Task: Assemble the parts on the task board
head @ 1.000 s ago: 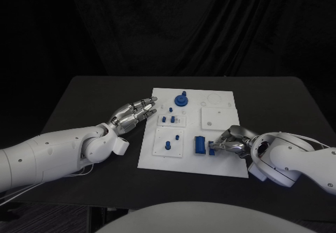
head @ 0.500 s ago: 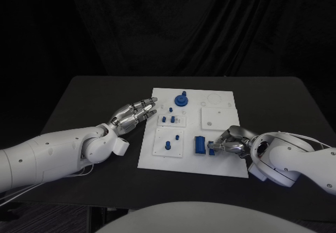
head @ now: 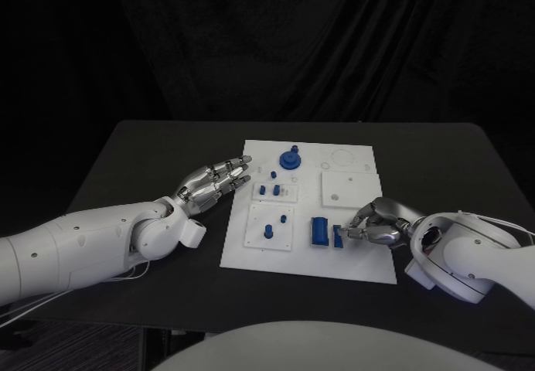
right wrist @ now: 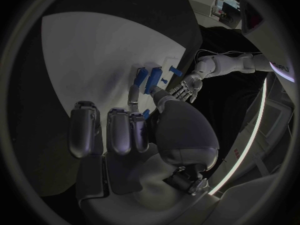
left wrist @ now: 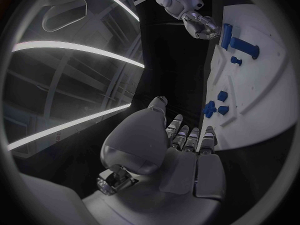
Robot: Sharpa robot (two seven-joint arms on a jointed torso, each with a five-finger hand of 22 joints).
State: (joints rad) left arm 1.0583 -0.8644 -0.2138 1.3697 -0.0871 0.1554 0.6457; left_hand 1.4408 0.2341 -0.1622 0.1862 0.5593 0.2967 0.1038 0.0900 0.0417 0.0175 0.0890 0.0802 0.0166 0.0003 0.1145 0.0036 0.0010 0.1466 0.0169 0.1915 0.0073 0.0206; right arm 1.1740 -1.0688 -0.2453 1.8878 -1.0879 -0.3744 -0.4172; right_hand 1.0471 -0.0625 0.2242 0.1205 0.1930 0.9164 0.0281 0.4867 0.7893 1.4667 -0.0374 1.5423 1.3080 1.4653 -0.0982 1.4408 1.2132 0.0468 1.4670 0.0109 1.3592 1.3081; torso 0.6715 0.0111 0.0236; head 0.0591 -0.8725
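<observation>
Task board (head: 348, 185), frame centre, bearing blue parts (head: 319, 230); left hand (head: 212, 182) beside its left edge; right hand (head: 373, 224) at lower right.

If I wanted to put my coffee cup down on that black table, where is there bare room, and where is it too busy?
Bare table lies along the far edge beyond the task board, and at the far right corner. It is crowded on the left, where the left hand hovers beside the board, and at the board's near right, where the right hand works by the blue parts.
</observation>
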